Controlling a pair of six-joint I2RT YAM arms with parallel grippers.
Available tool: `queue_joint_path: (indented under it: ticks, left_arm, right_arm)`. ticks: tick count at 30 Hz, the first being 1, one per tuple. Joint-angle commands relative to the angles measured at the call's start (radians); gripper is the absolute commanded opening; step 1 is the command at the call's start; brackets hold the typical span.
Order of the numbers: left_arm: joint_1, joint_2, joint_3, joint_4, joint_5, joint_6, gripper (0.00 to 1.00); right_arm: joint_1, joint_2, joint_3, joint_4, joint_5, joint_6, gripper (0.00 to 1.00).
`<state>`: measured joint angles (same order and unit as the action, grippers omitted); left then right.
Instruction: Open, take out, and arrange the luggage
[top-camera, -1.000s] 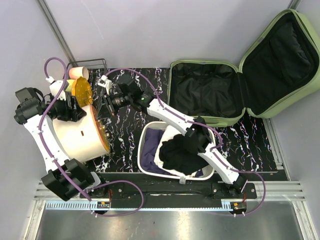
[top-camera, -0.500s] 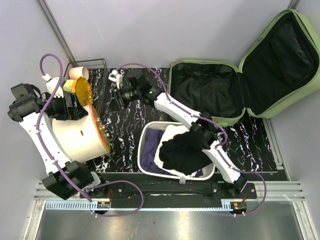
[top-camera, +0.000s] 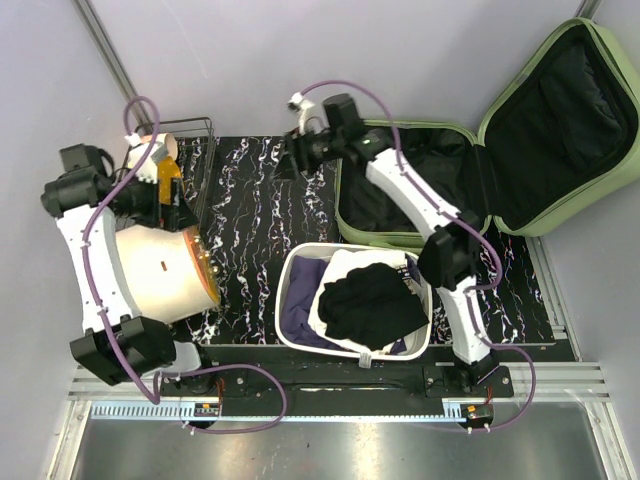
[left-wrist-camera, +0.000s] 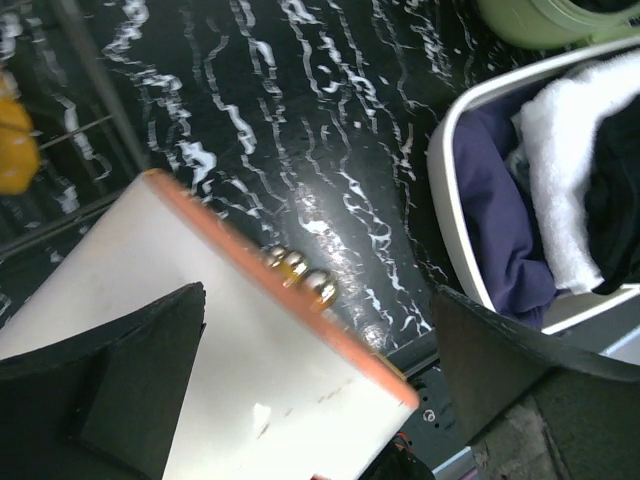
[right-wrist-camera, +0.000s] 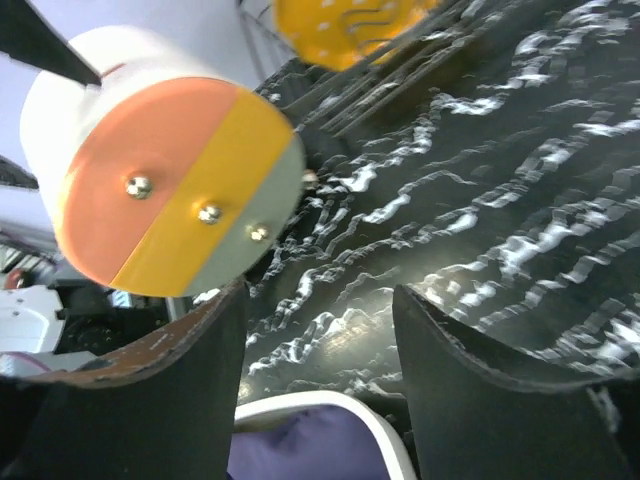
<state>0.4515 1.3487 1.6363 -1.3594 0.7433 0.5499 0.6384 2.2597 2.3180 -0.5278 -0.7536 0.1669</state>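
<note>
Luggage (top-camera: 452, 168) open at far-right edge; left end effector (left-wrist-camera: 318, 300), right end effector (right-wrist-camera: 318, 290) both spread.

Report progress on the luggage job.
Done: the suitcase is open and its black lining looks empty; clothes fill the white bin. In hand: nothing, since the left gripper and right gripper are both open and empty. Left: probably only arranging, around the round box and wire basket.
</note>
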Motion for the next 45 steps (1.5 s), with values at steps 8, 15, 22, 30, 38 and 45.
queue_joint_path:
  ticks: [8, 15, 22, 30, 38, 45]
  left_arm:
    - [-0.424, 0.176, 0.132, -0.021, -0.205, -0.003, 0.99]
    - [-0.625, 0.199, -0.081, -0.037, -0.407, 0.094, 0.99]
    - [-0.668, 0.233, -0.257, 0.052, -0.660, 0.287, 0.99]
    - [-0.672, 0.159, -0.504, 0.112, -0.854, 0.567, 0.99]
    - [-0.654, -0.009, -0.743, 0.161, -0.973, 0.761, 0.99]
    - [-0.571, 0.018, -0.673, 0.143, -0.900, 0.728, 0.99]
  right_arm:
    - [-0.259, -0.314, -0.284, -0.104, 0.160, -0.142, 0.80]
    - [-0.310, -0.428, -0.442, -0.095, 0.163, -0.162, 0.81]
    - [-0.313, -0.430, -0.463, -0.094, 0.146, -0.162, 0.82]
    - [-0.329, -0.456, -0.480, -0.103, 0.152, -0.162, 0.82]
    - [-0.342, -0.485, -0.509, -0.115, 0.155, -0.191, 0.82]
    - [-0.348, -0.516, -0.546, -0.120, 0.161, -0.201, 0.83]
